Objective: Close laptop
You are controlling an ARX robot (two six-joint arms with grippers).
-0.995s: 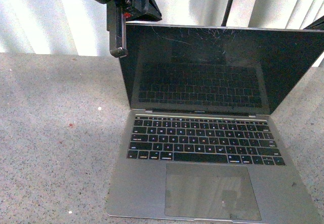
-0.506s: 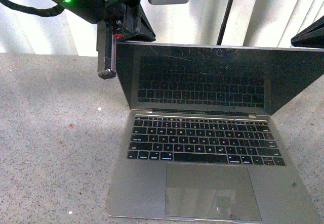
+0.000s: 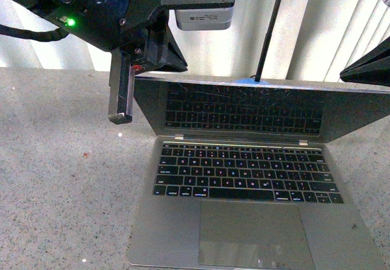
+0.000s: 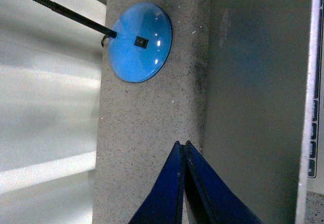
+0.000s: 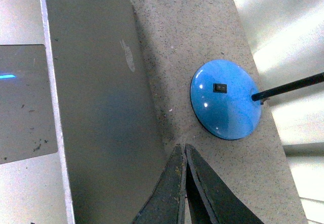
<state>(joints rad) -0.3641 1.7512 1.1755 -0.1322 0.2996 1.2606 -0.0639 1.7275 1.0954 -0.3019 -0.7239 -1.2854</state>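
Note:
The grey laptop [image 3: 244, 215] lies open on the speckled table, with its black scratched screen [image 3: 244, 108] leaning forward over the keys. My left gripper [image 3: 120, 117] is shut and hangs at the lid's top left corner. In the left wrist view its blue fingertips [image 4: 178, 153] sit just behind the grey lid back [image 4: 253, 82]. My right gripper [image 3: 342, 74] is shut at the lid's top right corner. Seen from the right wrist, its dark fingertips [image 5: 178, 155] are by the lid back [image 5: 96, 92], which bears an apple logo [image 5: 127, 54].
A blue round stand base [image 5: 225, 100] with a thin black rod [image 3: 268, 29] stands on the table behind the laptop, also seen as the blue base [image 4: 139, 42]. White vertical blinds [image 3: 317, 20] close the back. Bare speckled table [image 3: 61, 178] lies left of the laptop.
The lid has tipped forward and down toward the keyboard. My left gripper has come lower and nearer with it, and the right gripper shows further into view at the right edge.

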